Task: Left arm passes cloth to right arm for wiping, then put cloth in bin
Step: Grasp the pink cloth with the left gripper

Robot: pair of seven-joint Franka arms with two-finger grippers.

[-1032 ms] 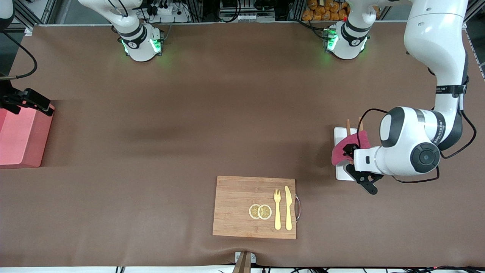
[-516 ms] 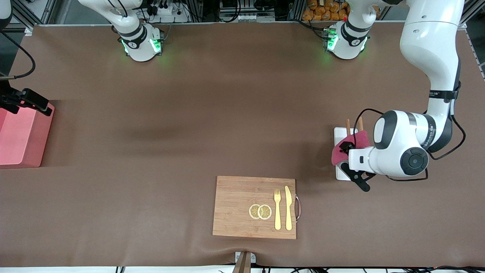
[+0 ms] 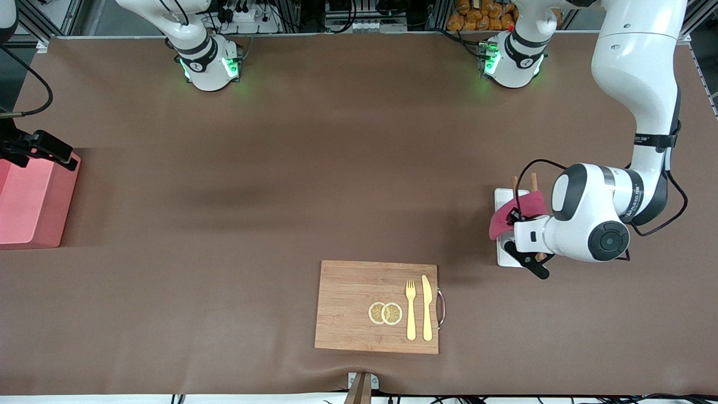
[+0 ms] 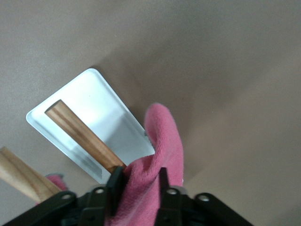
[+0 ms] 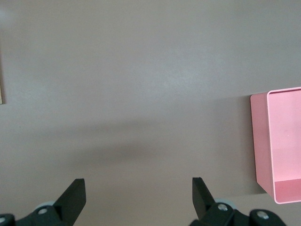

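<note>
Since a second ago the left arm has moved its gripper down and sideways a little; the cloth (image 3: pixel 507 217) is still bunched up instead of lying flat.

Left gripper (image 4: pixel 139 184): jaws closing on the cloth, fabric bunched between the fingers (image 4: pixel 114 182). It's over the white tray (image 3: pixel 503 253) at the left arm's end of the table. Right gripper (image 5: pixel 137 194): jaws spread wide, nothing in them, parked over bare table just beside the bin (image 3: pixel 31 202) at the right arm's end. That arm waits.

Risks you should watch:
- Grip is on a fold only, judging by the left wrist view. A fast swing toward the middle could let it slip out.
- Two wooden sticks (image 3: pixel 515 182) sit on the tray touching or just beside the cloth. One runs right up to the jaws in the left wrist view (image 4: pixel 85 137). The trailing fabric could drag a stick off the tray.
- Handover leaves little free cloth for the right gripper, so you risk finger-on-finger contact.
- The wooden board (image 3: pixel 359 306) carries a fork (image 3: pixel 411 310), a knife (image 3: pixel 427 307) and lemon slices (image 3: pixel 385 313). Wiping there could shove them off.

Orientation: the cloth is folded into a long lobe. In the front view its long axis runs diagonally, the upper end toward the robot bases, the lower free end pointing toward the right arm's end and nearer the camera.
</note>
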